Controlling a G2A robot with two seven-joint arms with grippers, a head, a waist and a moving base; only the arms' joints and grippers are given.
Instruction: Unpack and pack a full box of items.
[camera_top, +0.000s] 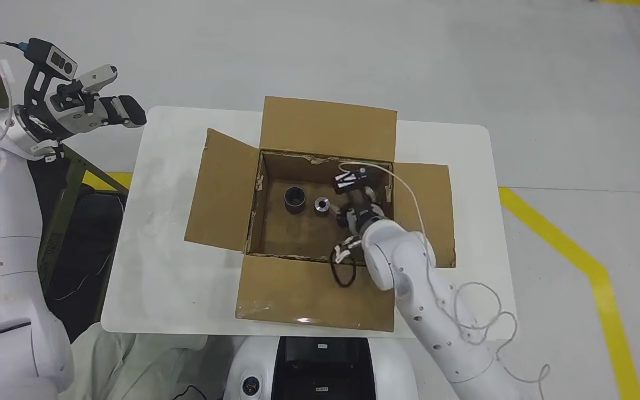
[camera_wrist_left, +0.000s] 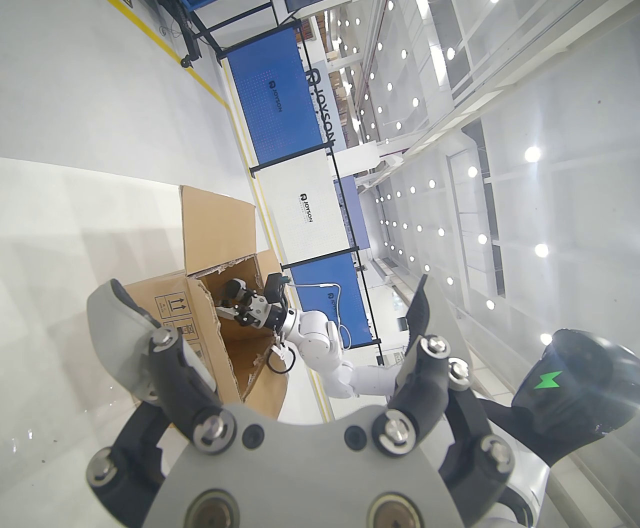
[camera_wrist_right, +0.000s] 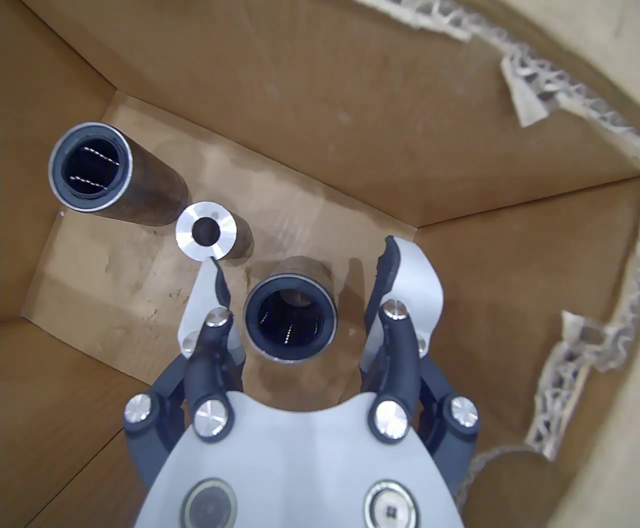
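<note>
You have three cylinders standing upright on the floor of the box (camera_wrist_right: 300, 75), long axes vertical, bored ends facing up: a tall dark tube (camera_wrist_right: 90, 167), a small silver cylinder (camera_wrist_right: 206, 231) just beside it, and a dark sleeve (camera_wrist_right: 290, 317). Your right gripper (camera_wrist_right: 302, 255) hangs inside the box, fingers spread either side of the sleeve. In the top view the wrist covers that sleeve. Your left gripper (camera_wrist_left: 270, 287) is spread wide, well apart from the box, past the table (camera_top: 170, 280) corner
</note>
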